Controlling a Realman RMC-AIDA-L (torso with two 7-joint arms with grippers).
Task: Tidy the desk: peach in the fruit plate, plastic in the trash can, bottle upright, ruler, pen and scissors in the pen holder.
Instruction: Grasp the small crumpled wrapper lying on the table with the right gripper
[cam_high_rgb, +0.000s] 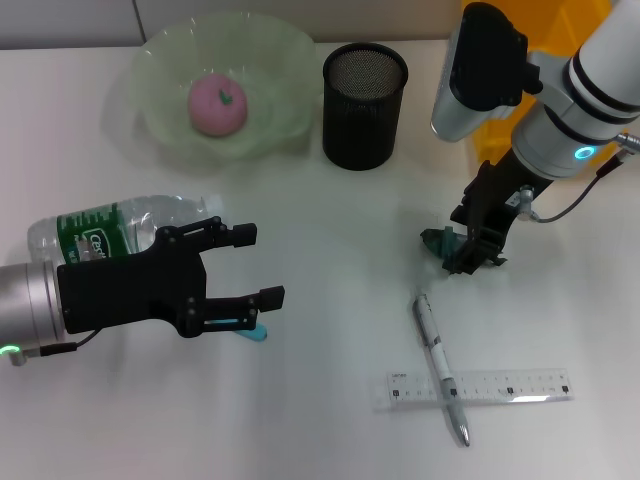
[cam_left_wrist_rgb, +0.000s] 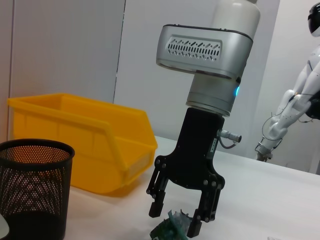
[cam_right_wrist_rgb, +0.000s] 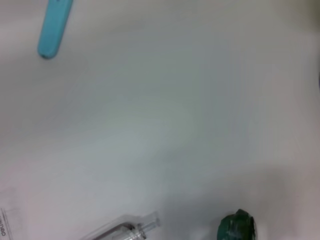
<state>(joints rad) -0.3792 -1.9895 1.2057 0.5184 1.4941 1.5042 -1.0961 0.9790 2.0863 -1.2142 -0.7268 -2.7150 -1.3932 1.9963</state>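
The pink peach (cam_high_rgb: 218, 103) lies in the pale green fruit plate (cam_high_rgb: 160, 55). A clear bottle (cam_high_rgb: 110, 232) with a green label lies on its side at the left. My left gripper (cam_high_rgb: 258, 266) hovers open beside it, over the teal scissors (cam_high_rgb: 256, 331), which are mostly hidden. My right gripper (cam_high_rgb: 476, 248) is low over the crumpled green plastic (cam_high_rgb: 438, 241); in the left wrist view its open fingers (cam_left_wrist_rgb: 156, 206) straddle the plastic (cam_left_wrist_rgb: 169, 228). A silver pen (cam_high_rgb: 440, 368) lies across the clear ruler (cam_high_rgb: 500, 386). The black mesh pen holder (cam_high_rgb: 364, 105) stands empty.
The yellow trash can (cam_left_wrist_rgb: 85, 140) stands behind the right arm, at the back right (cam_high_rgb: 500, 140). The right wrist view shows the scissors' teal end (cam_right_wrist_rgb: 52, 27), the plastic (cam_right_wrist_rgb: 237, 227) and the pen's tip (cam_right_wrist_rgb: 125, 231) on the white desk.
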